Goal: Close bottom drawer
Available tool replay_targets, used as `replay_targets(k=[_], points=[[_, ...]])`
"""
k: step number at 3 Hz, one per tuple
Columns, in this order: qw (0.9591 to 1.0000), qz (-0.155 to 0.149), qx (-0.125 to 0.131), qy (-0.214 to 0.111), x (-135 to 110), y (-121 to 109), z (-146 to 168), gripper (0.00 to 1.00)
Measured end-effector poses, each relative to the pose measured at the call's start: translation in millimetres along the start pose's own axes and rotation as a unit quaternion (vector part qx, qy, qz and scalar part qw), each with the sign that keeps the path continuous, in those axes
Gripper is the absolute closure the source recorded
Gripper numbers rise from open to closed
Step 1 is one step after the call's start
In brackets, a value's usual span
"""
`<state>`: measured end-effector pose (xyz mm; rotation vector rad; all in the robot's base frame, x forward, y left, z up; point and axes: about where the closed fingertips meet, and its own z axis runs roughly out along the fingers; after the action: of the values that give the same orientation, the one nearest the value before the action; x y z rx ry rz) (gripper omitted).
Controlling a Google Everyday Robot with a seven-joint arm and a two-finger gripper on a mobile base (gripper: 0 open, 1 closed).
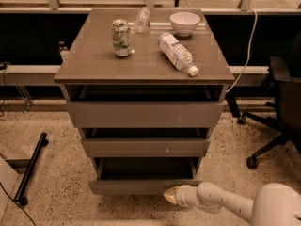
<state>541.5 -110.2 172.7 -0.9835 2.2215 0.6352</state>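
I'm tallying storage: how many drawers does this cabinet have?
3: the tall grey-brown top drawer under the tabletop, the shallower middle drawer below it, and the bottom drawer lowest, pulled out, with the cream-tipped gripper at its front, right of centre.

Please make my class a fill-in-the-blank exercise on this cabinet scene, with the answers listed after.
1. The bottom drawer stands partly ____.
2. The gripper is low down, at the ____ of the bottom drawer.
3. The soda can stands upright; the water bottle lies on its ____.
4. The bowl on the cabinet top is ____ in colour.
Answers: open; front; side; white.
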Motion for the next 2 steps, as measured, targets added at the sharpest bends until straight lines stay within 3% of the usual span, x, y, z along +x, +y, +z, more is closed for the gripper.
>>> replay_targets(k=[1, 2], points=[[0.9996, -0.005, 0.019, -0.019, -14, -18, 5, 0.59], [0.9982, -0.012, 0.040, -0.043, -34, -42, 9, 0.28]])
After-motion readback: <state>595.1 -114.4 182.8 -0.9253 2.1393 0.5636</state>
